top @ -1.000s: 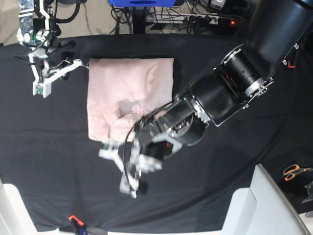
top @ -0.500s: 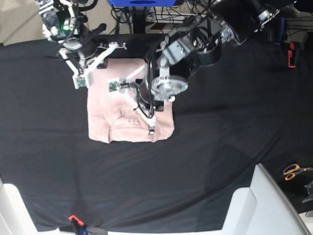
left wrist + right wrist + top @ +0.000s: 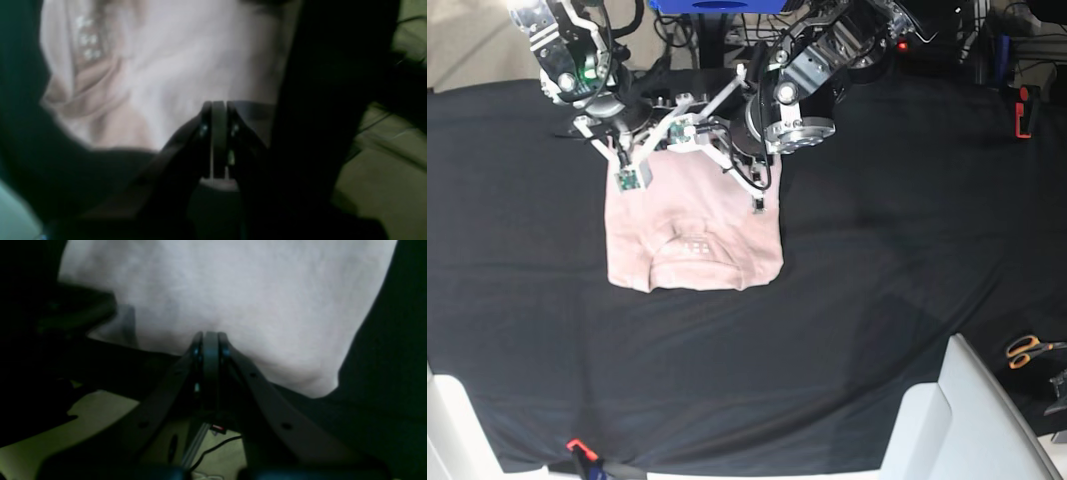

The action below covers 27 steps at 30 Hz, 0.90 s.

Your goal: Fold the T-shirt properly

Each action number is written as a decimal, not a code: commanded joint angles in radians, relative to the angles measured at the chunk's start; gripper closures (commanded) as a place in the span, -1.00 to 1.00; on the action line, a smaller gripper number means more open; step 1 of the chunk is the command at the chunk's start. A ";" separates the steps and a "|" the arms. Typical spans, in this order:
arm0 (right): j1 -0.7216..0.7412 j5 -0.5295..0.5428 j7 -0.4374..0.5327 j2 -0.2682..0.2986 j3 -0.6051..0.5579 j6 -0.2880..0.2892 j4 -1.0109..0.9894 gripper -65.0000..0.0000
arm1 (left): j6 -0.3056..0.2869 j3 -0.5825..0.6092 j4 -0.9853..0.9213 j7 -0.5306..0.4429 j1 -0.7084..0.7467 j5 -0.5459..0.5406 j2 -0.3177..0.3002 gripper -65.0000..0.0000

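The pale pink T-shirt [image 3: 692, 225] lies folded into a rough rectangle on the black table cover [image 3: 877, 280], collar towards the front. Both grippers are at its far edge. My right gripper [image 3: 632, 160] is partway along the far edge. In the right wrist view it [image 3: 206, 336] has its jaws together over the edge of the shirt [image 3: 233, 290]. My left gripper [image 3: 752, 175] is at the far right corner. In the left wrist view it [image 3: 218, 105] is also shut at the edge of the shirt [image 3: 186, 60]. The arms hide the far edge from above.
Orange-handled scissors [image 3: 1027, 350] lie at the right edge. A white bin [image 3: 972, 420] stands at the front right. A small red clip [image 3: 575, 446] sits at the front edge, and a red item [image 3: 1024, 110] at the far right. Cables lie beyond the table's far edge.
The left arm swung from the shirt's front edge to its far right corner. The right arm moved in from the far left to a point along the far edge.
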 commanded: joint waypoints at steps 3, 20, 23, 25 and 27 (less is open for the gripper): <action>0.001 0.003 0.015 0.015 0.017 0.005 0.012 1.00 | 0.008 -0.001 -0.044 -0.016 -0.007 -0.007 0.004 1.00; 0.009 0.003 -0.024 0.026 0.065 0.005 0.032 1.00 | 0.010 -0.049 0.055 -0.009 0.021 -0.004 -0.078 1.00; 0.029 0.003 -0.037 0.025 0.063 0.005 0.038 1.00 | 0.010 -0.096 0.042 -0.016 0.010 -0.005 -0.075 1.00; 0.041 0.003 -0.033 0.023 0.060 0.005 -0.007 1.00 | 0.010 -0.096 0.018 -0.016 -0.001 -0.010 -0.073 1.00; 0.050 0.003 -0.030 0.022 0.065 0.005 -0.070 1.00 | 0.010 -0.096 -0.036 -0.018 -0.010 -0.010 -0.067 1.00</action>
